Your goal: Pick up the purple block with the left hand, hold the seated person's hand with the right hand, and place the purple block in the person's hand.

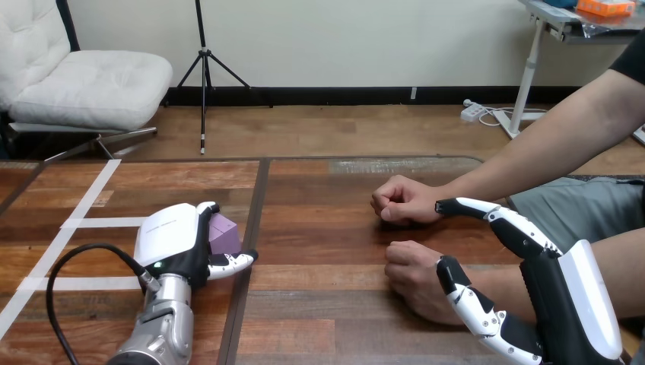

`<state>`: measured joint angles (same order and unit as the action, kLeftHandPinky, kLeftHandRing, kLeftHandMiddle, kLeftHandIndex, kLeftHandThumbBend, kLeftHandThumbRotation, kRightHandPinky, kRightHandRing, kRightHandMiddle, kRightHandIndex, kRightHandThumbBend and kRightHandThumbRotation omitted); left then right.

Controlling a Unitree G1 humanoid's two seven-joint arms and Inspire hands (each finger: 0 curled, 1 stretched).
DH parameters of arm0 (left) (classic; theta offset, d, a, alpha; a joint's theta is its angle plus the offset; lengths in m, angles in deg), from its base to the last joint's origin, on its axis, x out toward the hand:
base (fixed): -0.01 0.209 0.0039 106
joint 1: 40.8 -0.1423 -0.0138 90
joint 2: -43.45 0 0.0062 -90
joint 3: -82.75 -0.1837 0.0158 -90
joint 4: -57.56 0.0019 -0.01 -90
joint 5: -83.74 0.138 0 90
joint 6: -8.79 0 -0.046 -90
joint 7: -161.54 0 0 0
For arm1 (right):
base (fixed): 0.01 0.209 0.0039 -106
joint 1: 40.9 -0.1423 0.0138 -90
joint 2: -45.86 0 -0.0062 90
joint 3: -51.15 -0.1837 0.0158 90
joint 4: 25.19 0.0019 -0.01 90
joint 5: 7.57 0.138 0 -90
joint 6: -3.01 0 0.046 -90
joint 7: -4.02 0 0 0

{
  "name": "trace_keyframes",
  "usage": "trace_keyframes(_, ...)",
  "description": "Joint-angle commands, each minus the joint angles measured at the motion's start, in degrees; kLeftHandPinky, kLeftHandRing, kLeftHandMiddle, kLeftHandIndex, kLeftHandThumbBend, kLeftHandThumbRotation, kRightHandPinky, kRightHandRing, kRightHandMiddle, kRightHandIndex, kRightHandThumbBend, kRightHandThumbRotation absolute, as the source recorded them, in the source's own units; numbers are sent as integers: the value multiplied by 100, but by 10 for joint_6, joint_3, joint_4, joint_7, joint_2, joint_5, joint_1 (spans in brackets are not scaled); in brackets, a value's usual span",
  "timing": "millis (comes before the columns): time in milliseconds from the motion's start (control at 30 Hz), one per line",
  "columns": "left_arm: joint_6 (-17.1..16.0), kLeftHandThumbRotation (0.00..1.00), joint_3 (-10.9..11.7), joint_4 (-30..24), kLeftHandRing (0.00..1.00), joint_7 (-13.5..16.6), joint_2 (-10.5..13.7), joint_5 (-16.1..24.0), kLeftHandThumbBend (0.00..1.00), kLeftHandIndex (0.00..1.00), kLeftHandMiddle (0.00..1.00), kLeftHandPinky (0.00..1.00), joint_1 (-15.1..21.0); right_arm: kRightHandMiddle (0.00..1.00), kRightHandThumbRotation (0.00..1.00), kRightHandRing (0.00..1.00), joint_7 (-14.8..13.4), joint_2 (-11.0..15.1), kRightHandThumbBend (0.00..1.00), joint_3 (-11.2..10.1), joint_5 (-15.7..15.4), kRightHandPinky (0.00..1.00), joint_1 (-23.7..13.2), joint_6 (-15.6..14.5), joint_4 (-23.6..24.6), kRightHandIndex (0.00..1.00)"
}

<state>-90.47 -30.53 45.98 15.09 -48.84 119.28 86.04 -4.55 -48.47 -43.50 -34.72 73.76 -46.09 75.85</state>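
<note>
The purple block (pixel 224 232) sits on the table at the left, between the fingers and thumb of my left hand (pixel 176 242), which is curled round it from the left. The person's two hands rest as fists on the table at the right: the far hand (pixel 401 201) and the near hand (pixel 413 272). My right hand (pixel 559 300) is open beside them. Its thumb (pixel 487 214) reaches toward the far wrist, and its fingers (pixel 465 298) hover well above the near wrist without curling round it.
White tape lines (pixel 84 207) cross the table's left part. A dark seam (pixel 252 243) runs down the table just right of the block. The person's forearms (pixel 548 148) come in from the right edge.
</note>
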Motion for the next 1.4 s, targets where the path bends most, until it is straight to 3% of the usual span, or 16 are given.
trace_keyframes(0, 4, 49, 6, -6, 79, 1, -4, -4, 67, 83, 82, 72, 41, 76, 55, 78, 0, 9, 40, -11, 5, 81, -10, 1, 36, 73)
trace_keyframes(733, -2, 46, 25, -7, 79, 8, -11, -17, 65, 83, 82, 72, 38, 76, 55, 79, 7, 8, 41, -17, 15, 82, 10, -4, 52, 73)
trace_keyframes(1067, 0, 47, 22, -5, 78, 16, -12, -14, 64, 82, 81, 71, 37, 76, 54, 79, 8, 9, 41, -21, 12, 82, 20, -6, 61, 73)
trace_keyframes(1367, -11, 42, 25, -6, 76, 27, -12, -17, 63, 80, 80, 69, 34, 77, 55, 79, 10, 7, 41, -22, 11, 82, 28, -10, 67, 74)
